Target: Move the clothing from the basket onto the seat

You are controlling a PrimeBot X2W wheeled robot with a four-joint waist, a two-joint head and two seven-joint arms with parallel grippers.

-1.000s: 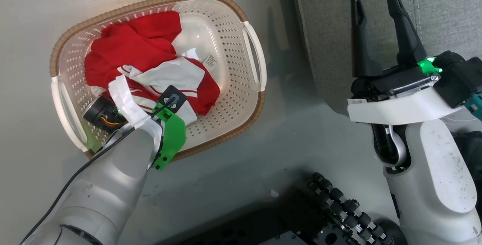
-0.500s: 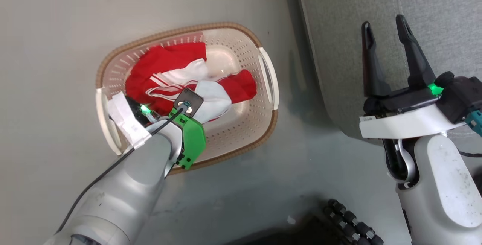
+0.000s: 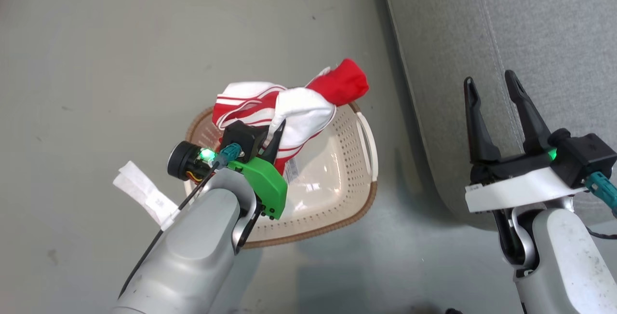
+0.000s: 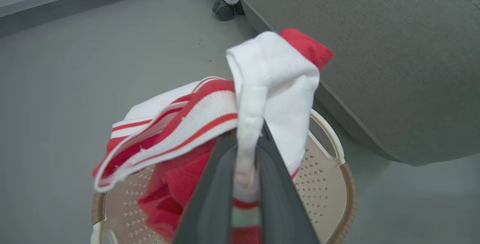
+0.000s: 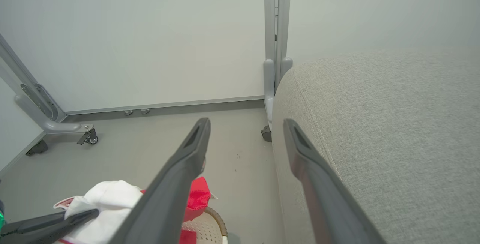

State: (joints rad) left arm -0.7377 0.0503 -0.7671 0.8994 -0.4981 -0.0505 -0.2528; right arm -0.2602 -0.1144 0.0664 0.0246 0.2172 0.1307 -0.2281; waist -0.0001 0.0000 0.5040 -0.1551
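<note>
My left gripper (image 3: 278, 128) is shut on the clothing (image 3: 295, 104), a bunched red and white bundle with striped trim, held up over the basket (image 3: 368, 203). In the left wrist view the fingers (image 4: 221, 184) pinch a white fold of the clothing (image 4: 275, 83), and red cloth hangs down toward the basket (image 4: 347, 187). The basket's bare bottom shows a paper label (image 3: 291, 173). The grey seat (image 3: 487, 34) lies to the right. My right gripper (image 3: 488, 81) stands open and empty at the seat's edge. The right wrist view shows that gripper (image 5: 246, 124) beside the seat (image 5: 378, 142), with the clothing (image 5: 105, 199) low at the left.
The basket stands on a grey floor (image 3: 96, 63) close to the seat's left side. A metal post (image 5: 276, 60) with a caster (image 4: 224, 12) stands behind the seat. Another wheeled frame leg (image 5: 67, 127) runs along the white wall. A white paper tag (image 3: 144, 197) hangs off my left arm.
The head camera has pulled back and shifted. My left gripper has lifted the clothing up out of the basket, toward the seat side. The right gripper stays open.
</note>
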